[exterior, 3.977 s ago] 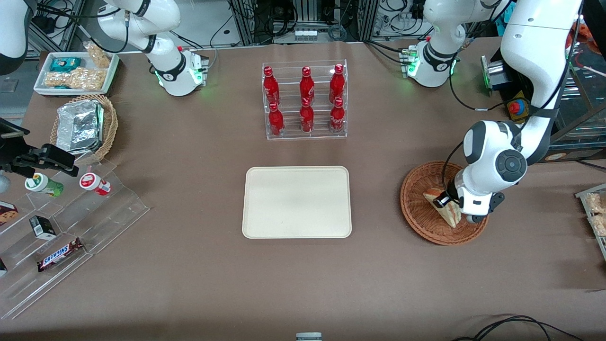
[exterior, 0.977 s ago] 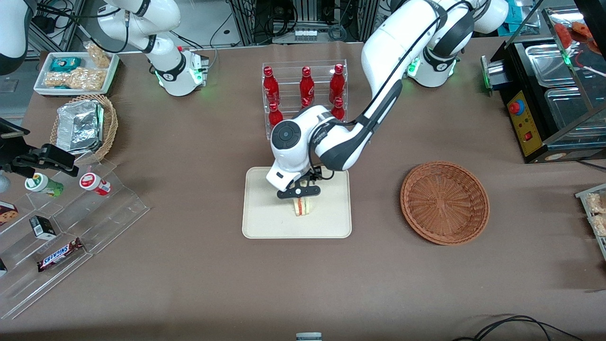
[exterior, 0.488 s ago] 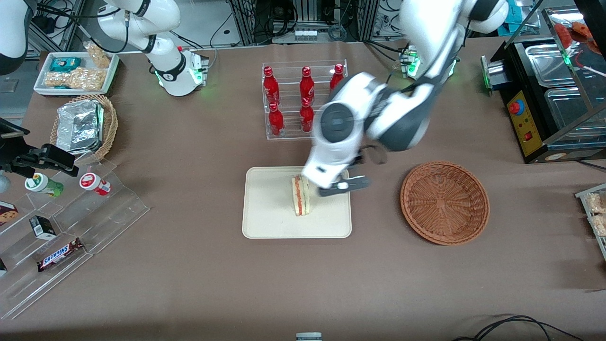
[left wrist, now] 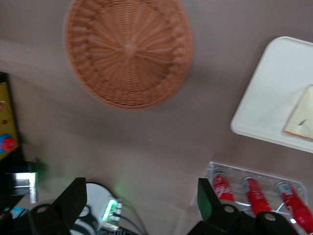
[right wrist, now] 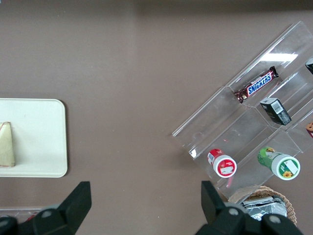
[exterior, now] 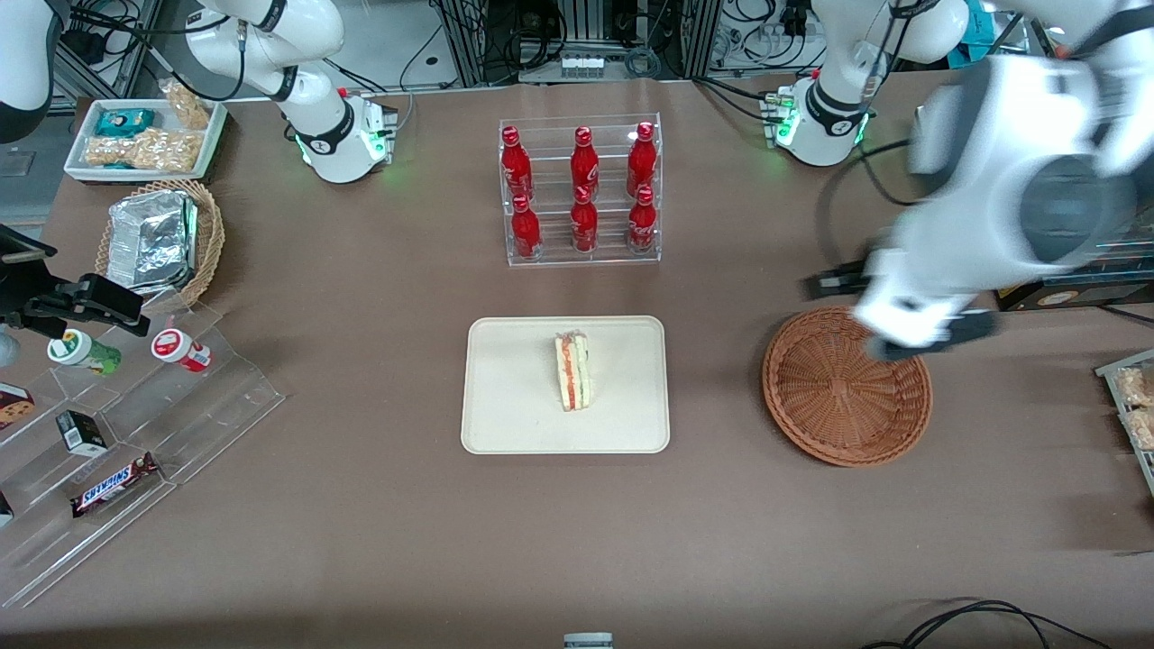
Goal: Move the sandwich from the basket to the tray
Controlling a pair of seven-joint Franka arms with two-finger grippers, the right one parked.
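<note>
The jaws stand wide apart and hold nothing: in the wrist view you see the two dark fingers of your gripper [left wrist: 139,205] spread with bare desk between them. In the front view the gripper [exterior: 929,329] is blurred, hanging above the farther edge of the basket [exterior: 847,386], toward the working arm's end of the desk. Directly beneath you the basket [left wrist: 128,51] is empty, its woven floor showing all the way across. The sandwich [exterior: 573,370] lies well apart from the jaws, toward the parked arm's end, on the tray [exterior: 514,397] near its middle. It stands on edge, with the filling layers facing up and its long axis running from the bottle rack [exterior: 580,189] toward the front camera. By my reading the placing is done, so no further approach to the sandwich looks needed. In the wrist view the sandwich [left wrist: 301,113] is cut off at the picture's edge, as is the tray [left wrist: 266,93], and motion blur keeps you from reading the wrist's exact tilt.
</note>
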